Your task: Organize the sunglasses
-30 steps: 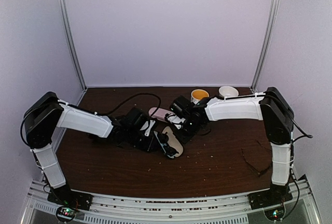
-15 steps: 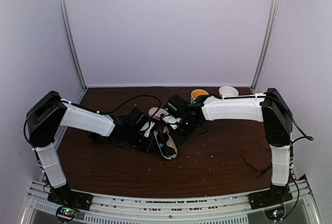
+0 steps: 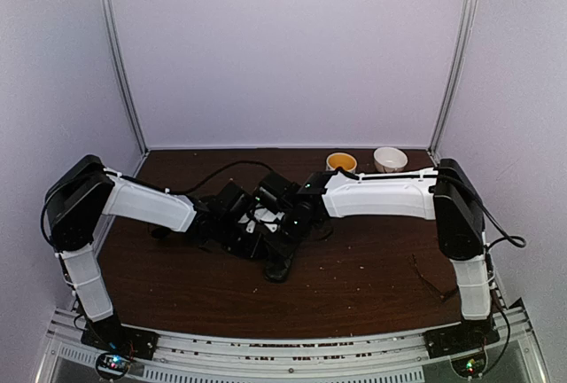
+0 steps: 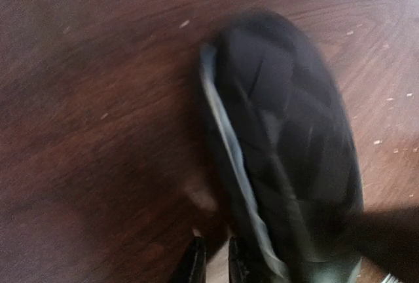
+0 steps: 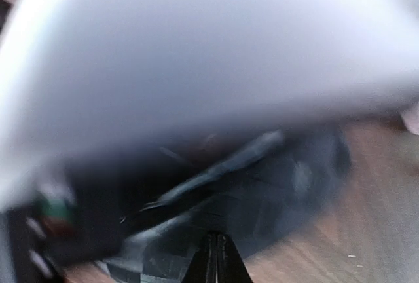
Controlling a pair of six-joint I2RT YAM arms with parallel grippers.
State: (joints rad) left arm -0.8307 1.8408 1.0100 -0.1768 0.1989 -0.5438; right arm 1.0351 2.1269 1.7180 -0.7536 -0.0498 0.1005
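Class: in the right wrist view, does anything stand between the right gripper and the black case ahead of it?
Nothing visible does. The right gripper, shut, points at the black case; a blurred white shape hangs above, not between. No sunglasses can be made out.

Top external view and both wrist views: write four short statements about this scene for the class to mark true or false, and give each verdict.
1. A yellow bowl and a white bowl stand at the far edge of the table. True.
2. The right gripper is wide open. False: in the right wrist view its fingers are pressed together, shut.
3. In the left wrist view a black case lies on the brown table. True.
4. The left arm and the right arm are held well apart at opposite sides of the table. False: both reach inward and meet near the table's middle.
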